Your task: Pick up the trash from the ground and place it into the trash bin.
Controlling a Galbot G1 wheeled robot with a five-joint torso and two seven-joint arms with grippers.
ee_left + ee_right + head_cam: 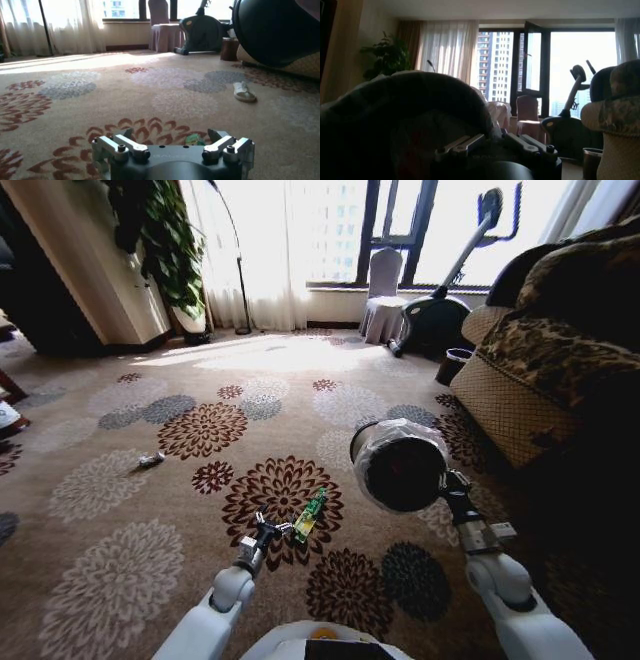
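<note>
Both grippers are showing in the head view. Low over the patterned floral carpet (120, 510), the left gripper (272, 527) is hovering with its fingers spread apart and nothing between them; its tips are sitting just beside the near end of the narrow green wrapper (310, 514), which is lying flat on a dark red flower of the carpet. In the left wrist view the same gripper (172, 134) is gaping wide, and a bit of the green wrapper (194, 140) is peeking out just beyond it, nearer one finger than the other. Any print on the wrapper is too small to read (no lettering can be made out on it).

Up off the floor and to the right of the green wrapper, the right gripper (448, 481) is clamping the rim of the small round black trash bin (400, 466) with its shiny clear plastic liner; the bin is tipping on its side, its mouth facing the camera. In the right wrist view the bin (410, 112) is looming dark right against the gripper (490, 140).

Well to the left of the green wrapper, a small whitish scrap of litter (151, 460) is lying on the carpet. Farther beyond the wrapper, toward the patterned sofa (560, 350), a white slipper (244, 92) is resting on the floor.
</note>
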